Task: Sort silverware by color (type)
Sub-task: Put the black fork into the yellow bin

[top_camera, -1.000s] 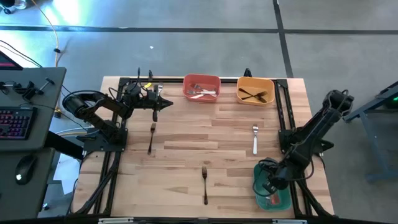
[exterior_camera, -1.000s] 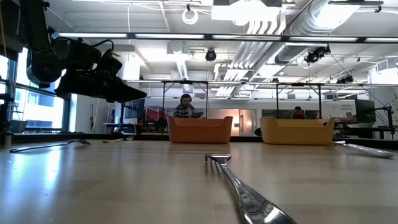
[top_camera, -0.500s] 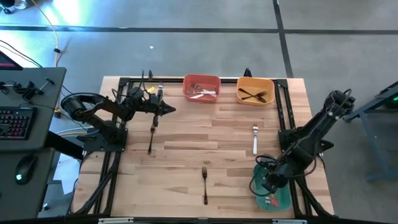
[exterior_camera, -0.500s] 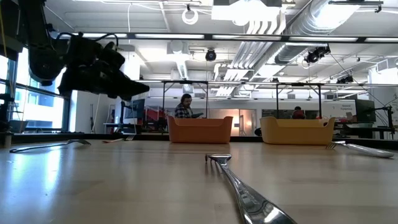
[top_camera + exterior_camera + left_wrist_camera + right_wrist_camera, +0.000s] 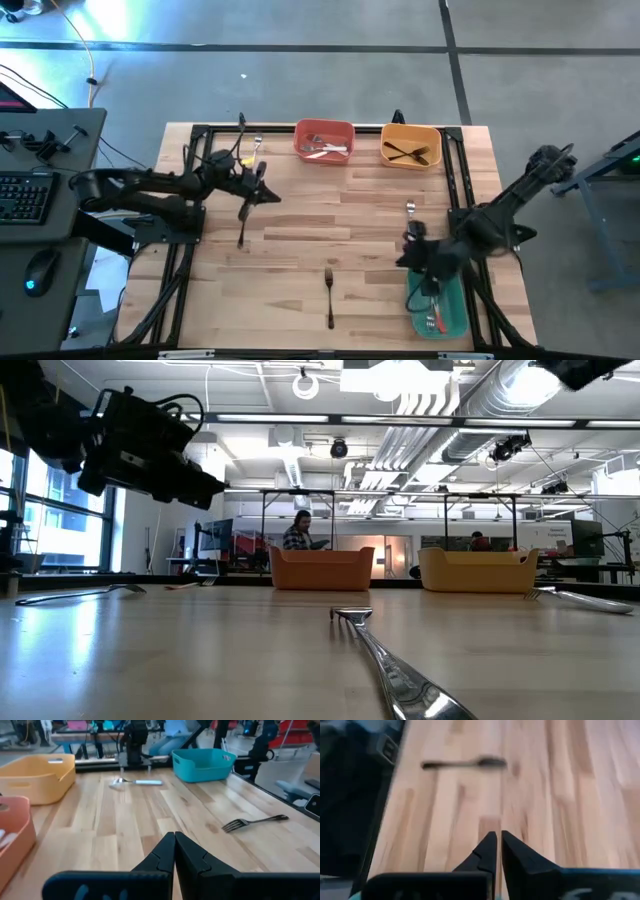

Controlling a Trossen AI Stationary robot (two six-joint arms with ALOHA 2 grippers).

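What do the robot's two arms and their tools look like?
Both arms are black, jointed and slim, with loose black cables along the left arm. Each tool, left tool and right tool, has two dark wedge-shaped fingers tapering to points on a wide black bar.

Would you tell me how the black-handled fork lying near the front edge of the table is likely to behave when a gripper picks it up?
The fork looks rigid, so it probably won't flex. Lying flat on the table with a thin handle, it may slip or pivot in a pinch. It seems light and unlikely to roll.
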